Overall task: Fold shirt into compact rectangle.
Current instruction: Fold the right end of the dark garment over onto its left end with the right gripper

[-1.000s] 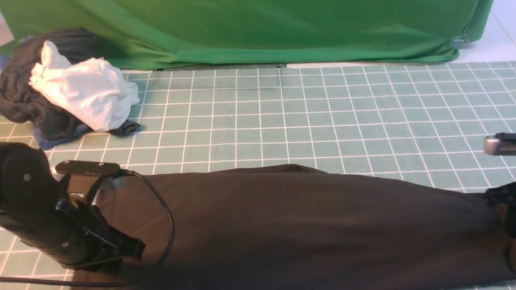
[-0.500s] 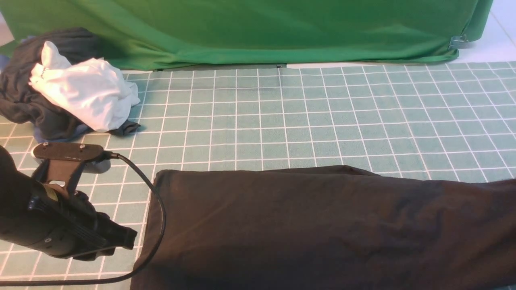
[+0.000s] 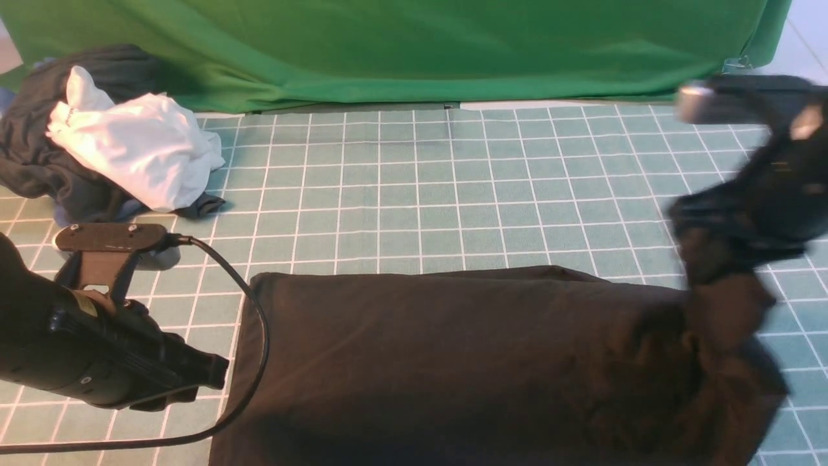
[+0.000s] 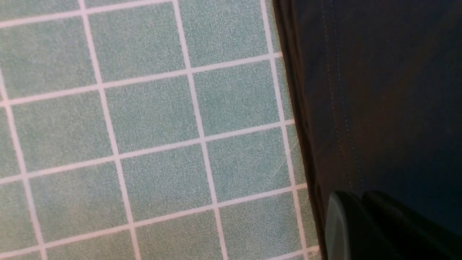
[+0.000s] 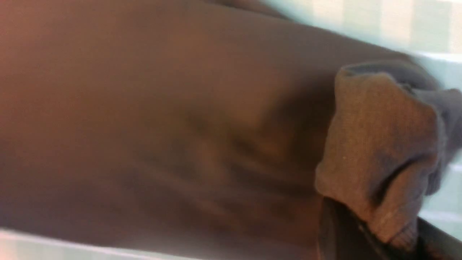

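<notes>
Presently, we see the right gripper [image 3: 708,268] raised above the right end of the shirt [image 3: 453,362], its jaws clamped on a bunched fold of the dark brown fabric; the right wrist view shows that fold [image 5: 379,151] pinched between the fingers, with the cloth hanging from it. The arm appears blurred in the front view.

We find the left gripper [image 4: 364,224] low at the left edge of the shirt, fingers pressed together and holding nothing that we can make out. The left wrist view shows its tips over the stitched hem [image 4: 335,108], where fabric meets mat.

We note that the shirt lies folded into a long band across the near part of the green grid mat [image 3: 453,181], print not visible, its left end flat and its right end lifted.

At the far left corner, well apart from the shirt, a white garment [image 3: 129,145] sits on a dark grey garment [image 3: 39,162]. A green backdrop cloth [image 3: 401,45] borders the far side.
</notes>
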Robot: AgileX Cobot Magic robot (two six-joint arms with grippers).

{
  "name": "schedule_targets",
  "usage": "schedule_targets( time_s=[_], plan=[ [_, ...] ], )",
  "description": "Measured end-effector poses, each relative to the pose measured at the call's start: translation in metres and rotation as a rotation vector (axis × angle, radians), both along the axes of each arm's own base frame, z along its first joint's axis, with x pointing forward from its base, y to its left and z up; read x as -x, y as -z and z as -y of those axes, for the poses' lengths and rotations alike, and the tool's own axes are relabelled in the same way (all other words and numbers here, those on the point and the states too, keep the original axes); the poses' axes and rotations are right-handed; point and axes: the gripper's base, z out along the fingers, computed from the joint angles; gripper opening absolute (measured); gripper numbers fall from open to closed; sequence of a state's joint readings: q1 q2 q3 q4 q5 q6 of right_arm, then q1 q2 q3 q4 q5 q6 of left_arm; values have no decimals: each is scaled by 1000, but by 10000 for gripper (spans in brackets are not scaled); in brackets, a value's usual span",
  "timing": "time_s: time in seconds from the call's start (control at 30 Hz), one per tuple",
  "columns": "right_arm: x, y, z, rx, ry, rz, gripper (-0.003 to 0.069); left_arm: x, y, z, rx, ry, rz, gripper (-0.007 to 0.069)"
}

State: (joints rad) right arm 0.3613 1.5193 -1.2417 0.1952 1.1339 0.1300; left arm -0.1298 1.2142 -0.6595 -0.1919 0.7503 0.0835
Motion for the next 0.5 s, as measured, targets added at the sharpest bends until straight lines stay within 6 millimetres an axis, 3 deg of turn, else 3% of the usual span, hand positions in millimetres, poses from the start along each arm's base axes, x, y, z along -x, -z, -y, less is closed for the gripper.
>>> schedule_targets(
  time_s=[0.03, 0.23, 0.5],
  plan=[
    [3, 0, -21, -56, -31, 10, 71, 0, 0, 0, 3, -2, 0, 6],
    [13, 14, -88, -259, -79, 7, 71, 0, -1, 1, 14, -6, -3, 6],
    [24, 26, -149, -365, -150, 11, 71, -3, -17, -2, -22, -18, 33, 6]
  ],
)
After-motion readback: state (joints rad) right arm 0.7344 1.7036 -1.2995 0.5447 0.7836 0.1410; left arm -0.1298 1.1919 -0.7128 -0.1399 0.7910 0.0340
